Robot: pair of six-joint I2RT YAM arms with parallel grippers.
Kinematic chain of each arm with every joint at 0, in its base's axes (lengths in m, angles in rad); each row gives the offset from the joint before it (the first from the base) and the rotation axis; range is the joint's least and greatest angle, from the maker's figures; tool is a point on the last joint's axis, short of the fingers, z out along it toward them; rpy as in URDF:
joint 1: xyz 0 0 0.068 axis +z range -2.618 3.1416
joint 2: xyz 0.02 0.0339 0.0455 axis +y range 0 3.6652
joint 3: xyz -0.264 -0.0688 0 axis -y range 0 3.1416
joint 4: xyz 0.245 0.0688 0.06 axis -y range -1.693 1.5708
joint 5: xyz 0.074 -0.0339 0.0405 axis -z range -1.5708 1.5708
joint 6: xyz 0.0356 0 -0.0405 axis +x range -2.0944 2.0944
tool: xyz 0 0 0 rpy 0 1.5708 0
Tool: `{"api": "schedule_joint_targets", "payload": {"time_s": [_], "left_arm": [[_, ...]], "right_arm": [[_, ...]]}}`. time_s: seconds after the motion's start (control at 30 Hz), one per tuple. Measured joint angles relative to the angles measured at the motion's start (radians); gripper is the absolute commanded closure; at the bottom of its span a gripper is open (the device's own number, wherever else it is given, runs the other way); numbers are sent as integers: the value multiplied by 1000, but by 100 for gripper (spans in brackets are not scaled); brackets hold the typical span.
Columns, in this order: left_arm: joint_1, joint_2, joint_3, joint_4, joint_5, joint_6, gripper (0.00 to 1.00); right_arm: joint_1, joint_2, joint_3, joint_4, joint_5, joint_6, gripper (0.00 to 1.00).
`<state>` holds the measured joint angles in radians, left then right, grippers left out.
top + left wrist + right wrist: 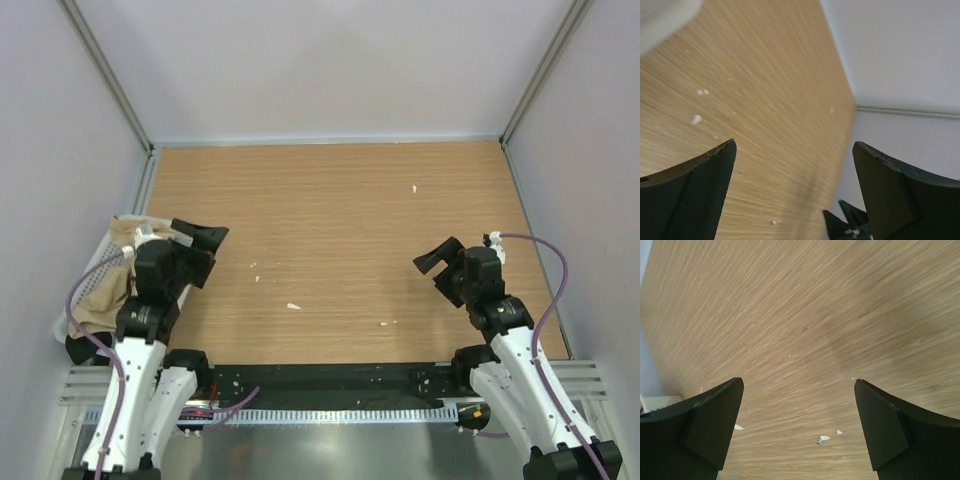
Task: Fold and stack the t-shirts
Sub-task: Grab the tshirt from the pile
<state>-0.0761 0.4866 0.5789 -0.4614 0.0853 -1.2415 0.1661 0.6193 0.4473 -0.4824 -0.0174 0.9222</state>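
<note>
The tan-beige t-shirt [104, 287] lies crumpled in the white mesh basket [97, 254] at the table's left edge, partly hidden by my left arm. A dark bit of cloth [78, 349] shows at the basket's near end; I cannot tell if it is the grey-blue shirt. My left gripper [208, 252] is open and empty just right of the basket, above bare wood; the left wrist view shows its spread jaws [794, 144]. My right gripper [432, 272] is open and empty over the right side of the table, also in its own wrist view [799, 381].
The wooden table [330, 220] carries small white scraps [293, 306] [825, 438]. Pale walls close it in at the back and both sides. A black rail with the arm bases runs along the near edge. The right gripper shows far off in the left wrist view [847, 224].
</note>
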Motion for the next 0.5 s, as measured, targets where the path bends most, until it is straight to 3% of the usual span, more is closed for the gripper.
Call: {"api": "schedule_joint_targets", "payload": {"time_s": [0.2,0.33,0.5], "left_arm": [[5,364,309,-164,-143,208,0],[21,544,460,-190,-206,367,2],[141,846,745,-262,-293,534,23]], "right_arm": [[0,-13,115,-134,65,-76,6],[10,5,134,-152,10,-125,2],[51,42,137,-161,-39,-184,2]]}}
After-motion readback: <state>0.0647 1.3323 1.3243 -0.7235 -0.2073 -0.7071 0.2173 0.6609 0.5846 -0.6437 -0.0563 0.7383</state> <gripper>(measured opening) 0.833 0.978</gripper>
